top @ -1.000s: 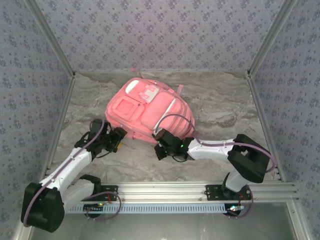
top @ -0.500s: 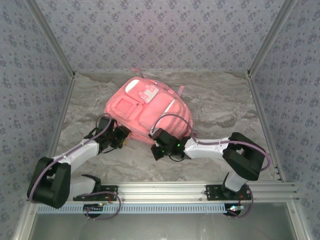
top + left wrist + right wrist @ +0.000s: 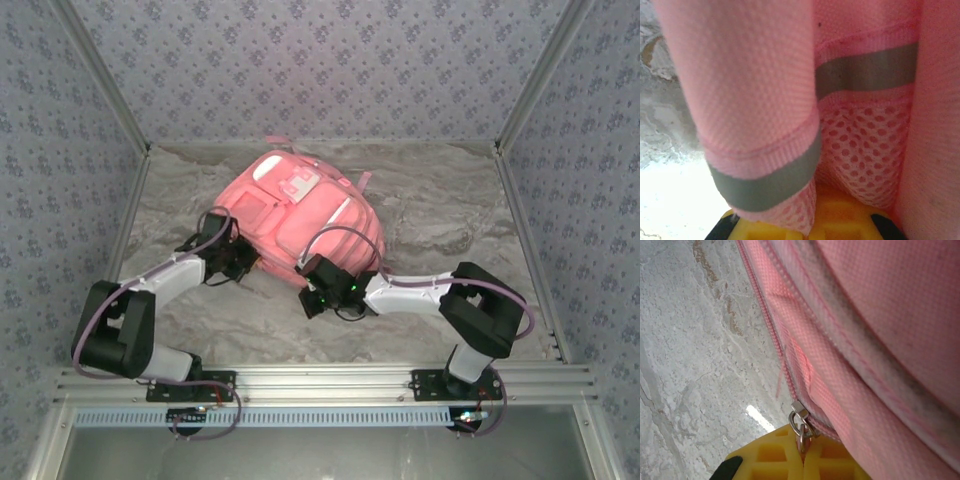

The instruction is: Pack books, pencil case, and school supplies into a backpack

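The backpack is lying on the table toward the back, left of centre, with the left gripper touching its near left edge and the right gripper sitting at its near edge, the zipper pull lying between its pads.

Left arm: elbow folded at near left, forearm reaching far and right.
Left gripper: closed, pinching backpack mesh.
Right arm: elbow bent at right, forearm stretched low to the left.
Right gripper: closed on zip pull.
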`<state>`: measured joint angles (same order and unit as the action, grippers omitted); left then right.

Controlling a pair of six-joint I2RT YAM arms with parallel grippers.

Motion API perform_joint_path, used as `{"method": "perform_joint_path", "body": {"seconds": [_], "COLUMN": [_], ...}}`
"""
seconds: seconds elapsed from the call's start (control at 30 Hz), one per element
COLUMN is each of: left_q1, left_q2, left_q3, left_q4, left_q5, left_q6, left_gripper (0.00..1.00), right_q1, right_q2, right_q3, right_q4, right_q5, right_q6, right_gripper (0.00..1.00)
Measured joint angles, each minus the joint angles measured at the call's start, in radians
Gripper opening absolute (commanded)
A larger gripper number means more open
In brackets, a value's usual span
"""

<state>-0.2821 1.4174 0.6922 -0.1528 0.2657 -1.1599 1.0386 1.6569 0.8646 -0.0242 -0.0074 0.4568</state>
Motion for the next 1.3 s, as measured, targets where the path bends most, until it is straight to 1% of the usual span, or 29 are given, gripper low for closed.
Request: {"method": "perform_joint_path", "body": {"seconds": [0.5, 0.53, 0.57, 0.6, 0.63, 0.67, 0.73, 0.8, 0.87, 0.93, 1.07, 1.2, 1.3], "left_q1": [0.054, 0.057, 0.061, 0.064, 0.067, 0.069, 0.079, 0.089, 0.095, 0.094, 0.080, 0.030, -0.012], "left_q2": [0.045, 0.045, 0.045, 0.045, 0.044, 0.042, 0.021, -0.029, -0.098, -0.170, -0.301, -0.347, -0.348], "left_q3": [0.078, 0.080, 0.084, 0.090, 0.102, 0.116, 0.135, 0.135, 0.130, 0.108, -0.008, -0.144, -0.195], "left_q4": [-0.065, -0.071, -0.081, -0.093, -0.116, -0.143, -0.201, -0.253, -0.287, -0.295, -0.292, -0.262, -0.217], "left_q5": [0.011, 0.013, 0.015, 0.016, 0.014, 0.006, -0.020, -0.039, -0.042, -0.032, 0.012, 0.050, 0.064], "left_q6": [0.034, 0.037, 0.042, 0.048, 0.060, 0.078, 0.111, 0.142, 0.161, 0.169, 0.147, 0.078, 0.036], "left_gripper": [0.00, 0.01, 0.04, 0.12, 0.25, 0.36, 0.45, 0.51, 0.54, 0.55, 0.55, 0.55, 0.55], "right_q1": [-0.076, -0.077, -0.077, -0.077, -0.075, -0.073, -0.067, -0.058, -0.047, -0.036, -0.023, -0.015, -0.013], "right_q2": [-0.106, -0.106, -0.106, -0.106, -0.106, -0.106, -0.106, -0.098, -0.072, -0.043, 0.017, 0.062, 0.090], "right_q3": [-0.109, -0.111, -0.111, -0.111, -0.111, -0.111, -0.110, -0.103, -0.077, -0.051, 0.008, 0.055, 0.089], "right_q4": [-0.071, -0.071, -0.070, -0.067, -0.060, -0.053, -0.041, -0.035, -0.034, -0.032, -0.032, -0.032, -0.032], "right_q5": [-0.006, -0.008, -0.012, -0.017, -0.027, -0.036, -0.054, -0.071, -0.087, -0.102, -0.134, -0.162, -0.180], "right_q6": [0.000, 0.000, 0.000, 0.000, 0.000, 0.000, 0.000, 0.000, -0.001, -0.001, -0.005, -0.005, -0.005], "right_gripper": [0.00, 0.00, 0.00, 0.00, 0.00, 0.00, 0.00, 0.00, 0.00, 0.00, 0.00, 0.00, 0.00]}}
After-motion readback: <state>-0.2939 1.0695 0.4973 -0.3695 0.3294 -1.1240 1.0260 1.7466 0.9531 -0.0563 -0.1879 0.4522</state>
